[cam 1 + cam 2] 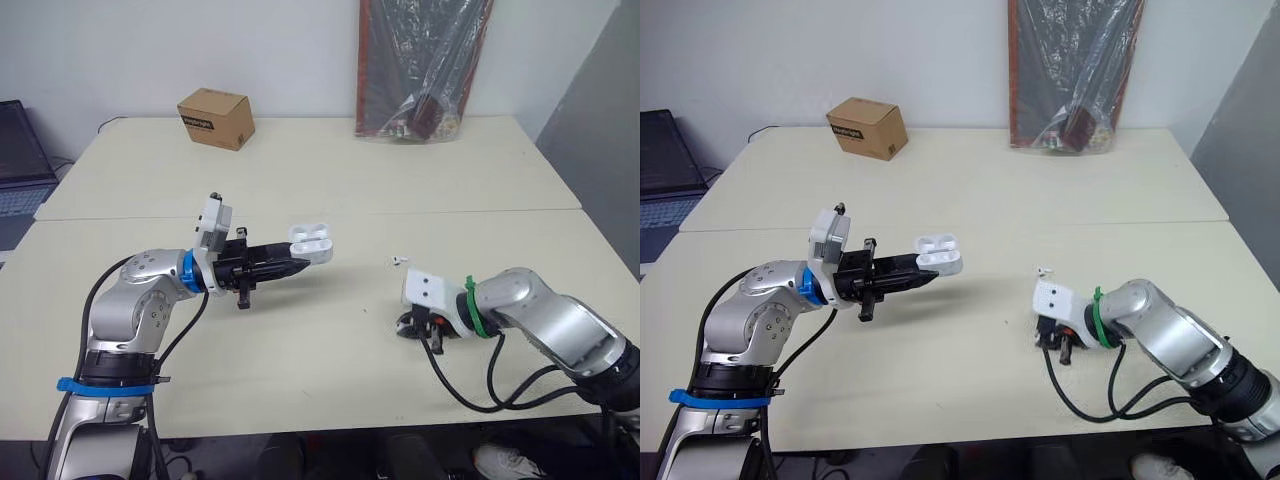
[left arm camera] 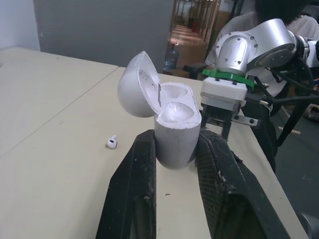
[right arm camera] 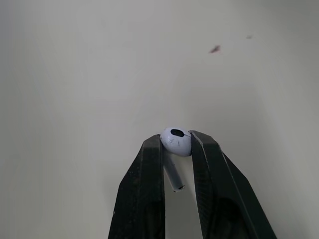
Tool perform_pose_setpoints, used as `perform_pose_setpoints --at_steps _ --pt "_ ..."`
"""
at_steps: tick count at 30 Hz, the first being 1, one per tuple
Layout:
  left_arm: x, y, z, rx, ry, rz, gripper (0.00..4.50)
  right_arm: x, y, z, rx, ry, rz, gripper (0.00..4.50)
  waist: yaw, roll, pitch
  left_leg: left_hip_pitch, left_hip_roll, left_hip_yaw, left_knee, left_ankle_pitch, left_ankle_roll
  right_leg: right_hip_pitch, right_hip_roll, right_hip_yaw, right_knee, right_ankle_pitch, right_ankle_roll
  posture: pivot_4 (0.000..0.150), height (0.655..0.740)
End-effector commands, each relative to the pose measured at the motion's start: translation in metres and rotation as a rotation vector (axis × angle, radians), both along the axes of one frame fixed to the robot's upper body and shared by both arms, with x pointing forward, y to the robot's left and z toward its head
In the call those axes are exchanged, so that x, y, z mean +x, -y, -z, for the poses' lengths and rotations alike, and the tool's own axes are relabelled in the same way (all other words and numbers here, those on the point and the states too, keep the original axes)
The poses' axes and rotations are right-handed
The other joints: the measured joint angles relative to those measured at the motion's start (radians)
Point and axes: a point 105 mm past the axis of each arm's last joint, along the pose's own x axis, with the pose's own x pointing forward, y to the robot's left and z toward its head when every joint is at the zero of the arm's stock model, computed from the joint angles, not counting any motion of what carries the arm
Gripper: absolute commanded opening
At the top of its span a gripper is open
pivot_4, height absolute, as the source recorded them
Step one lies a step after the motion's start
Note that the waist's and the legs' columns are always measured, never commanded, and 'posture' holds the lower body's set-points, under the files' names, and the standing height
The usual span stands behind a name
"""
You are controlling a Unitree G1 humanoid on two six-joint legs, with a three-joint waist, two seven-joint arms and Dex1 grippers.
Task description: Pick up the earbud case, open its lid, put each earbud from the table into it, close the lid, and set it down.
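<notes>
Trouble could start on our left, where the left tool (image 1: pixel 298 266) is closed around the lower body of the case (image 1: pixel 312 243), holding it in the air above the tabletop (image 1: pixel 300 370) with the lid tipped open and both wells bare. The fingers pinch a smooth, rounded shell low down, so we judge that any push during loading could rock or twist the case in the grip, or squeeze it out altogether. A knock on the lid could also swing it shut over the wells. Moving right, the loose earbud (image 1: pixel 398 261) lies on the tabletop between the two arms, just beside the right tool (image 3: pixel 176 145). A low sweep of that arm or its cable could flick it away, perhaps out of reach. The right tool itself sits low at the tabletop, its fingers closed to a narrow gap on the held earbud (image 3: pixel 175 141), clamping the round head between the tips while the stem runs back between the fingers. We cannot tell whether this one has left the surface. The hold is at the very tips on a slick, curved thing, so we expect it could pop out on the lift or during the carry. With the stem pointing back toward the wrist, we think seating it will need a turn first. Forcing it in head first would likely jam it or shove the case.
</notes>
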Motion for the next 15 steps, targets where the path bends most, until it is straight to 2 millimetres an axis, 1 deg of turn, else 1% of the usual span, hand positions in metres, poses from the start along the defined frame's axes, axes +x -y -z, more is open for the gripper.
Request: perform_pose_setpoints --at_steps 1,10,11,12,15 --pt "-0.0024 -0.0001 -0.0046 -0.001 0.035 0.003 0.82 -0.0031 -0.0024 -0.0022 -0.003 0.016 -0.042 0.39 0.0 0.0 0.0 0.0 0.0 0.0 0.0 0.0 0.0 0.0 0.0 0.0 0.0 0.0 0.0 0.15 0.74" --pt "-0.0028 -0.0011 -0.0035 0.001 0.035 -0.001 0.82 0.0013 -0.0015 0.0016 -0.012 0.01 -0.025 0.39 0.001 0.0 0.0 0.0 0.0 0.0 0.0 0.0 0.0 0.001 0.0 0.0 0.0 0.0 0.0 0.15 0.74" --pt "-0.0028 -0.0011 -0.0034 0.002 0.035 -0.001 0.82 0.0011 -0.0016 0.0013 -0.012 0.01 -0.027 1.11 0.001 0.0 0.0 0.0 0.0 0.0 0.0 0.0 0.0 0.001 0.0 0.0 0.0 0.0 0.0 0.15 0.74" --pt "-0.0028 -0.0009 -0.0035 0.001 0.035 -0.001 0.82 0.0012 -0.0017 0.0007 -0.015 0.017 -0.031 1.35 0.001 0.0 0.0 0.0 0.0 0.0 0.0 0.0 0.0 0.001 0.0 0.0 0.0 0.0 0.0 0.15 0.74" --pt "-0.0027 -0.0005 -0.0036 0.001 0.034 0.002 0.82 0.0018 -0.0001 -0.0007 -0.044 0.032 -0.037 2.4 0.001 0.0 0.0 0.001 0.0 0.0 0.0 0.0 0.0 0.001 0.0 0.0 0.0 0.0 0.0 0.15 0.74"
